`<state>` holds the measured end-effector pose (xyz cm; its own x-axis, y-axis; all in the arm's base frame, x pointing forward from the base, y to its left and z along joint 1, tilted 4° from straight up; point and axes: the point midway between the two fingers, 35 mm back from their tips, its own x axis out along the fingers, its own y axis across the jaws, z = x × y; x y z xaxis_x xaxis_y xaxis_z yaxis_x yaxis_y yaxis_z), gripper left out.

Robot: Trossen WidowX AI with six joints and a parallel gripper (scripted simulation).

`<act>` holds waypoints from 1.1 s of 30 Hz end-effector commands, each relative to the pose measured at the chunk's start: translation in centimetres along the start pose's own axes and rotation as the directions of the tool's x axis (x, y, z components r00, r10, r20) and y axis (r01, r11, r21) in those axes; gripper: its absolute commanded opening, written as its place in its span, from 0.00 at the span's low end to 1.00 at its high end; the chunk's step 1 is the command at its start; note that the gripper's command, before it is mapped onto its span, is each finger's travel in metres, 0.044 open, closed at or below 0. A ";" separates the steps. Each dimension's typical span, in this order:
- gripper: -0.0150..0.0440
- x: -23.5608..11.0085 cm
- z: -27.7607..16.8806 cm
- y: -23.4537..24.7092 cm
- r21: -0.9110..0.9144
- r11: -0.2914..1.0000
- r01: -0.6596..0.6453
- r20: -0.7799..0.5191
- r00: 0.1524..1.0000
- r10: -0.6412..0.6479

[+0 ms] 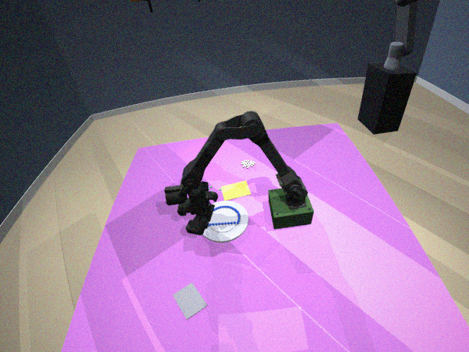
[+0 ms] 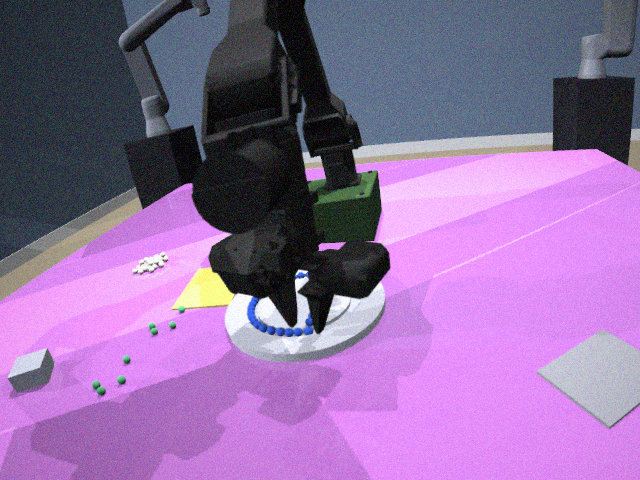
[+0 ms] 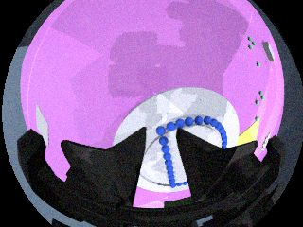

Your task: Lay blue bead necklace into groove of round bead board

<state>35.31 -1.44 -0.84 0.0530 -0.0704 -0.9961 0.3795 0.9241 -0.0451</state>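
Gripper (image 2: 303, 322) partly spread, fingers (image 2: 286, 310) apart w/ nothing pinched, tips low over the near edge of the round bead board (image 2: 356, 322). Blue bead necklace (image 2: 273, 329) lies on the board betw. the tips; one arc follows the groove, but a straight run cuts across the middle in top view, so prob. not fully seated. Judged light, limp, beads roll; best taken at a single bead w/ a narrow pinch and dragged, not lifted high. Board holds only the necklace. Outward: yellow card (image 2: 204, 295), loose green beads (image 2: 125, 359), white bead pile (image 2: 150, 263), grey block (image 2: 31, 369), grey sheet (image 2: 599, 374).
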 end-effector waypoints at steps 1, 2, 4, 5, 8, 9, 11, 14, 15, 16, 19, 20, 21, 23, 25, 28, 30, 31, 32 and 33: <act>0.70 0.0 0.0 0.0 0.000 1.000 0.000 0.001 1.000 0.000; 0.74 0.0 0.0 0.0 0.000 1.000 0.000 0.001 1.000 0.000; 0.83 -0.1 0.0 0.0 0.000 1.000 0.000 0.000 1.000 0.000; 0.88 -0.2 0.0 0.0 0.002 1.000 0.001 -0.001 1.000 -0.001; 1.00 -0.1 -0.1 0.0 0.000 1.000 0.001 -0.003 1.000 -0.001; 1.00 -0.3 -0.1 0.0 0.002 1.000 0.002 -0.004 1.000 -0.002; 1.00 -0.5 -0.1 0.0 0.005 1.000 0.003 -0.005 1.000 -0.003; 1.00 -0.5 -0.1 0.0 0.005 1.000 0.003 -0.005 1.000 -0.003; 1.00 -0.5 -0.1 0.0 0.005 1.000 0.003 -0.005 1.000 -0.003; 1.00 -0.5 -0.1 0.0 0.005 1.000 0.003 -0.005 1.000 -0.003; 1.00 -0.5 -0.1 0.0 0.005 1.000 0.003 -0.005 1.000 -0.003; 1.00 -0.5 -0.1 0.0 0.005 1.000 0.003 -0.005 1.000 -0.003; 1.00 -0.5 -0.1 0.0 0.005 1.000 0.003 -0.005 1.000 -0.003; 1.00 -0.5 -0.1 0.0 0.005 1.000 0.003 -0.005 1.000 -0.003; 1.00 -0.5 -0.1 0.0 0.005 1.000 0.003 -0.005 1.000 -0.003; 1.00 -0.5 -0.1 0.0 0.005 1.000 0.003 -0.005 1.000 -0.003; 0.96 -0.6 -0.2 -0.1 -0.004 1.000 0.002 -0.005 1.000 -0.003; 0.91 -0.7 -0.5 -0.1 -0.031 1.000 0.002 -0.005 1.000 -0.003; 0.87 -1.0 -1.0 -0.2 -0.076 0.997 0.002 -0.006 1.000 -0.003; 0.82 -1.3 -1.7 -0.4 -0.132 0.991 0.002 -0.006 1.000 -0.003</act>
<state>34.88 -1.36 -0.20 0.0492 -0.0703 -0.9963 0.3475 0.9364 -0.0489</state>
